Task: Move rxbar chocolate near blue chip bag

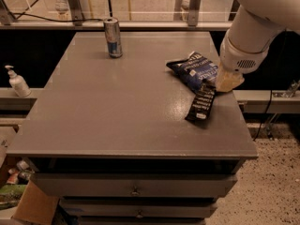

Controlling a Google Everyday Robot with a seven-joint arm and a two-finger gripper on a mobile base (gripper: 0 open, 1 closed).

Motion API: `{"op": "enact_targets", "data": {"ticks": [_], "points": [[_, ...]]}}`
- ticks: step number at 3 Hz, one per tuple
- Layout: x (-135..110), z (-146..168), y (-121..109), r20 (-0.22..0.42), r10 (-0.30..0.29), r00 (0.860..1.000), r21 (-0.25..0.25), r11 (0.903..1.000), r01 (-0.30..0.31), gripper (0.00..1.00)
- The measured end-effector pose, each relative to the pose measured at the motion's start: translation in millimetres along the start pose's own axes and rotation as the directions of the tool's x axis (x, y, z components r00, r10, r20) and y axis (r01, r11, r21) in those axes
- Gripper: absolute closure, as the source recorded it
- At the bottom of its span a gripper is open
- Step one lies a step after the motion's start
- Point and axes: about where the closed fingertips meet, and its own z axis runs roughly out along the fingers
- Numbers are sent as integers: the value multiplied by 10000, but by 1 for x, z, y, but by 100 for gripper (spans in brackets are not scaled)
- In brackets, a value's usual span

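The rxbar chocolate (201, 103), a flat black wrapper with white lettering, lies tilted near the table's right edge. Its upper end touches the lower right corner of the blue chip bag (193, 69), a crinkly navy bag with white lettering. My gripper (228, 81) hangs from the white arm at the right. It sits right at the bar's upper end, just right of the bag and low over the table. The bar's top end is partly hidden by the gripper.
A slim silver-blue drink can (112, 36) stands at the back left of the grey table (117, 111). The table's right edge is close to the bar. Drawers sit below the front edge. A soap dispenser (17, 81) stands on a ledge at the left.
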Motion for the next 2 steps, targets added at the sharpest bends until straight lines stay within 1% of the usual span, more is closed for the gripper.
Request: {"op": "enact_targets", "data": {"ticks": [1,2], "points": [[14,-2,2,-27,444,9990,1,9990,-444,82],[20,-4,4,-35,647,9979,19,9979,-647,58]]}}
